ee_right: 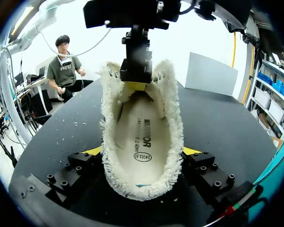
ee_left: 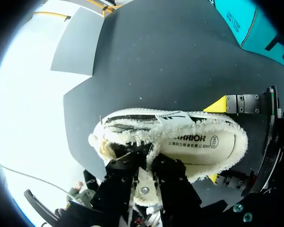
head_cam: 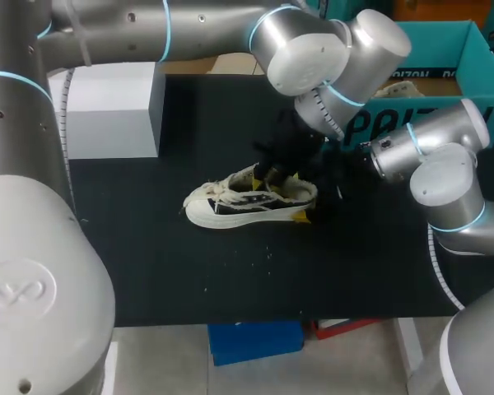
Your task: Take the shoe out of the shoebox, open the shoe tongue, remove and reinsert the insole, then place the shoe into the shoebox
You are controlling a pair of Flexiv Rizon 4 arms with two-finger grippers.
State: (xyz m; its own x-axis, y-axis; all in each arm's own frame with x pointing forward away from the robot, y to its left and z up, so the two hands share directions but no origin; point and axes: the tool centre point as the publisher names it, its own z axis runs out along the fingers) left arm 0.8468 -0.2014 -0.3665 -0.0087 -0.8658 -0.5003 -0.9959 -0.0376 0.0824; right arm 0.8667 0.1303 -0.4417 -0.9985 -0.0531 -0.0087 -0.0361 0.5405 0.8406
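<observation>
Black matting (head_cam: 189, 271) covers the table, and the work sits mid-mat. At its fingertips the left gripper (ee_left: 147, 161) appears pinched on the fleecy shoe tongue (ee_left: 150, 152). The right gripper (ee_right: 142, 152) clamps the heel of the fleece-lined sneaker (head_cam: 222, 206), one yellow tip on each flank. The insole (ee_right: 139, 135) lies flat inside. The teal shoebox (head_cam: 436, 45) stands well apart. To open well, draw the tongue up and toeward while the heel clamp holds firm.

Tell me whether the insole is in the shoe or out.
In. The insole lies flat inside the shoe, its print showing through the opening.
</observation>
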